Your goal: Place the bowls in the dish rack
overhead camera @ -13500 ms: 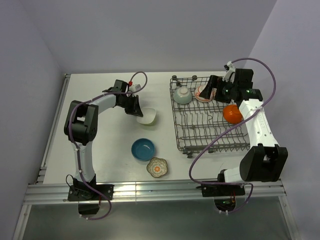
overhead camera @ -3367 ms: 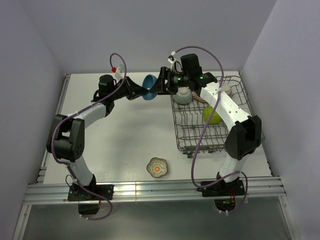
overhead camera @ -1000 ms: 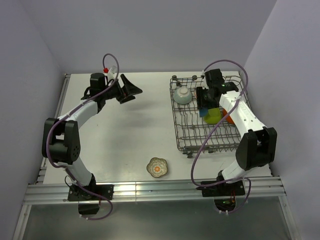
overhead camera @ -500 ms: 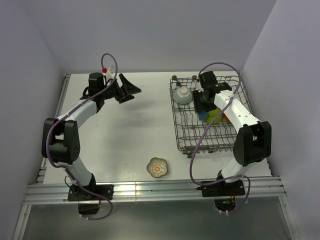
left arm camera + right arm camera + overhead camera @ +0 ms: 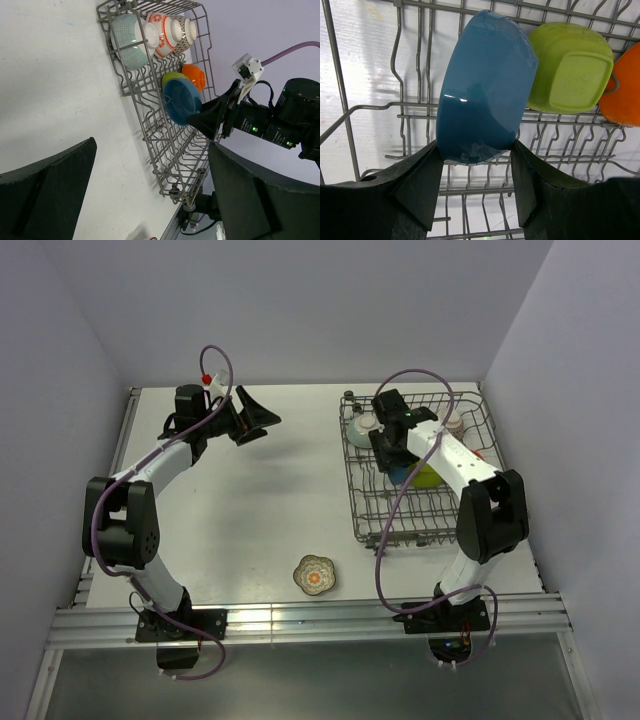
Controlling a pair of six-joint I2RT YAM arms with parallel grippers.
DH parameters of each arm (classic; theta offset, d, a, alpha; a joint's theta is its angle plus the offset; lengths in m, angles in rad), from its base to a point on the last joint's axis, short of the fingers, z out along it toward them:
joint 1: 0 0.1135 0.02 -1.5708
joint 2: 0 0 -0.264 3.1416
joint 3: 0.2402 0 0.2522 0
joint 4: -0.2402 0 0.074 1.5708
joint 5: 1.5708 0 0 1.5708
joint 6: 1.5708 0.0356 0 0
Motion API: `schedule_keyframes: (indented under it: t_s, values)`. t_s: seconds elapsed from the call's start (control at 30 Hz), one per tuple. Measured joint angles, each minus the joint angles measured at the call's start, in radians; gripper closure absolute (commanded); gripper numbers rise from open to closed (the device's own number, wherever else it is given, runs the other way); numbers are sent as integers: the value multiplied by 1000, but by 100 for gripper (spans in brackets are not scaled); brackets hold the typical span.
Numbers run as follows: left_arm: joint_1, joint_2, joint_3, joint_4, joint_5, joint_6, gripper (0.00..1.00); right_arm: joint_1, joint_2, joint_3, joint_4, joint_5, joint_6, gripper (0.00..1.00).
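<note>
Nearest the arm bases, the scalloped floral bowl (image 5: pixel 317 575) sits upright on the table (image 5: pixel 230 520), alone, roughly between the two bases and well apart from both claws. It is the only bowl outside the dish rack (image 5: pixel 372 525).

Farther back, inside the rack, the right claw (image 5: pixel 475 150) is closed onto the deep blue bowl (image 5: pixel 485 85), one finger (image 5: pixel 420 185) pressed to each side. The bowl stands on edge, directly ahead of the claw, its long axis running away from the fingers and along the wires. Its glaze is glossy and even, with a small highlight on the outer wall. Its far rim is down among the tines, though I cannot tell whether it has seated in a slot. Judging by this, letting go depends on that rim resting between tines. If it does not, the bowl may tip against its neighbour.

Just beside it stands the squarish green-bottomed bowl (image 5: pixel 570 65), and next along is an orange-bottomed bowl (image 5: pixel 622 95), both on edge.

At the rack's far end lie the pale teal bowl (image 5: pixel 131 40) and the orange-white patterned bowl (image 5: pixel 167 32), close together.

Far left over the table, the left claw (image 5: pixel 262 420) is spread wide and holds nothing. It is free, so it looks the likelier arm for the floral bowl, which lies toward the near edge from it.
</note>
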Motion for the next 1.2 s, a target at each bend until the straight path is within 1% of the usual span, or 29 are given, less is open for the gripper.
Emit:
schedule_keyframes:
  t_s: [0.13,0.17,0.2,0.27,0.3,0.4,0.47,0.5,0.57,0.8,0.9,0.93,1.0,1.03,1.13,1.17,1.2]
  values:
    - [1,0,0,1,0,0,1,22,25,16,-6,34,0,100]
    - [2,0,0,1,0,0,1,26,34,23,-10,41,0,98]
    - [2,0,0,1,0,0,1,30,46,33,-17,48,-1,89]
    - [3,0,0,0,1,0,1,39,70,55,-29,61,-7,75]
    - [3,0,0,0,2,0,1,43,83,65,-35,68,-9,52]
    - [5,0,0,0,3,0,0,51,103,83,-51,72,-8,20]
    - [5,0,0,0,3,0,1,51,109,83,-56,47,-3,12]
    - [5,0,0,0,3,0,0,51,111,84,-59,43,-2,10]
    - [6,0,0,0,3,0,1,51,115,87,-63,26,1,8]
    - [9,0,0,-5,8,9,1,51,113,110,-71,-22,6,6]
    - [11,-3,0,-25,8,44,1,51,103,111,-69,-35,5,7]
    - [11,-6,0,-43,8,68,3,51,95,111,-68,-41,4,7]
    - [12,-13,1,-76,7,121,5,51,77,111,-64,-50,1,13]
    - [12,-19,1,-99,6,156,7,50,61,111,-58,-56,0,25]
    - [12,-41,2,-176,3,276,8,44,24,111,-42,-79,-13,43]
    - [12,-51,2,-201,0,314,9,39,14,111,-37,-87,-14,52]
    - [12,-61,2,-219,-2,348,9,32,8,111,-29,-98,-21,56]
